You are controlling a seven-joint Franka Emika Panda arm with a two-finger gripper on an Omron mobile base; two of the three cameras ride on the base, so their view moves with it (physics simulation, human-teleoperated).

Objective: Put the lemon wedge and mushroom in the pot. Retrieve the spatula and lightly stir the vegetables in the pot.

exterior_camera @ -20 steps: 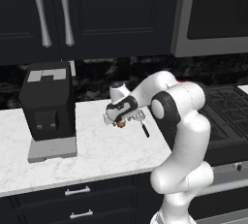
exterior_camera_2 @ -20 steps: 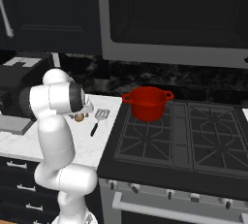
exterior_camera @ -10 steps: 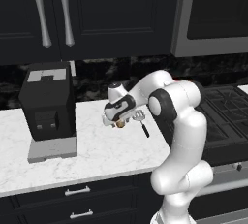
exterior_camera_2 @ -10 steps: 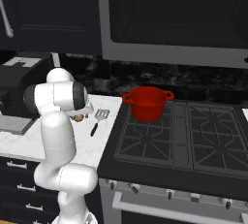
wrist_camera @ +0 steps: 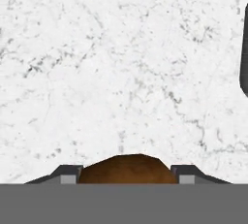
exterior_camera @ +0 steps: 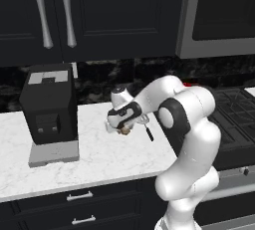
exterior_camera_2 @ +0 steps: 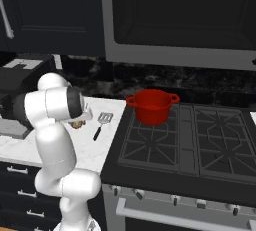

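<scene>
A white marble surface (exterior_camera: pixel 84 159) runs under dark cabinets, with a black stove (exterior_camera_2: pixel 185 145) to its right. A black coffee machine (exterior_camera: pixel 49 107) stands at the surface's left part. The red pot (exterior_camera_2: pixel 152 106) sits upright on the stove's rear left burner, well apart from the arm. The spatula (exterior_camera_2: pixel 101 123) lies flat on the marble near the stove's edge, its long axis running front to back: slotted head toward the wall, black handle toward the robot. The jaws (wrist_camera: pixel 127 175) hang low over the marble, one finger at each side of the brown mushroom (wrist_camera: pixel 127 169); whether they press it I cannot tell.
</scene>
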